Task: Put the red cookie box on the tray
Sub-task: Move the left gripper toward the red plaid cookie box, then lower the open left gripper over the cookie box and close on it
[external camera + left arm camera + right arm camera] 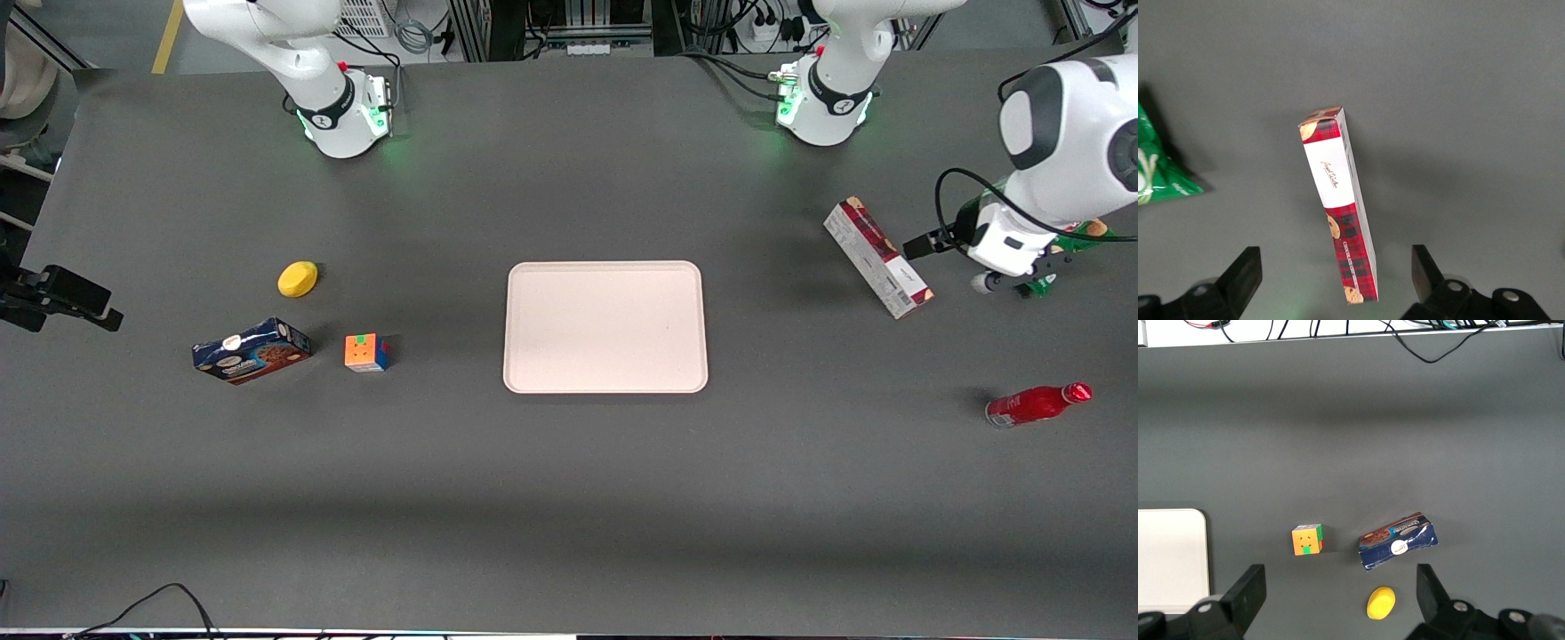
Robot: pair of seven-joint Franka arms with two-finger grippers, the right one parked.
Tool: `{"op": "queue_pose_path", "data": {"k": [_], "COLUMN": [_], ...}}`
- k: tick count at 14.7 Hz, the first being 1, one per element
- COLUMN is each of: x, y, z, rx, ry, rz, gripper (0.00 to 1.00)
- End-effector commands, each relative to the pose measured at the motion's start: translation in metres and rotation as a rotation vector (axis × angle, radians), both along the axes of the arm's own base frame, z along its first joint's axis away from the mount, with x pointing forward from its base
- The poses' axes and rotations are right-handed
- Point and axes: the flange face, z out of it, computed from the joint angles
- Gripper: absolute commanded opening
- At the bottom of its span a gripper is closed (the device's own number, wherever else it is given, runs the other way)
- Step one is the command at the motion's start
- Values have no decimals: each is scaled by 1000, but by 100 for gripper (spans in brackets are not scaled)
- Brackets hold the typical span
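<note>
The red cookie box (878, 258) lies on the dark table toward the working arm's end, well apart from the tray (605, 327). The box is long and narrow, with a red plaid face, a white label and white sides. The tray is pale pink-beige and holds nothing. My left gripper (1009, 283) hangs above the table beside the box, farther toward the working arm's end. In the left wrist view the box (1338, 200) lies below the gripper (1335, 273). The dark fingers (1245, 275) are spread wide and hold nothing.
A green bag (1080, 231) lies under the left arm and shows in the wrist view (1151, 173). A red bottle (1038, 404) lies nearer the front camera. A blue cookie box (252, 350), a colour cube (365, 352) and a yellow object (298, 278) lie toward the parked arm's end.
</note>
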Motion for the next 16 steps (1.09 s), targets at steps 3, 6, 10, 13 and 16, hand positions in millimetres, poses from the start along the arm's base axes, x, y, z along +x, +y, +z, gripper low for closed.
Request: {"op": "queue_pose_path", "data": {"k": [3,6,10,13,16], "x": [-46,-60,-69,-65,-70], "y": [5,7,6,6,5], "z": [-55,-76,-103,-126,-136], "rx": [6,9,16,18,20], "ry": [-80,-103,-122,-139,-123], "rz": [40,65,121,145,165], "gripper": [100,100,100,100,100]}}
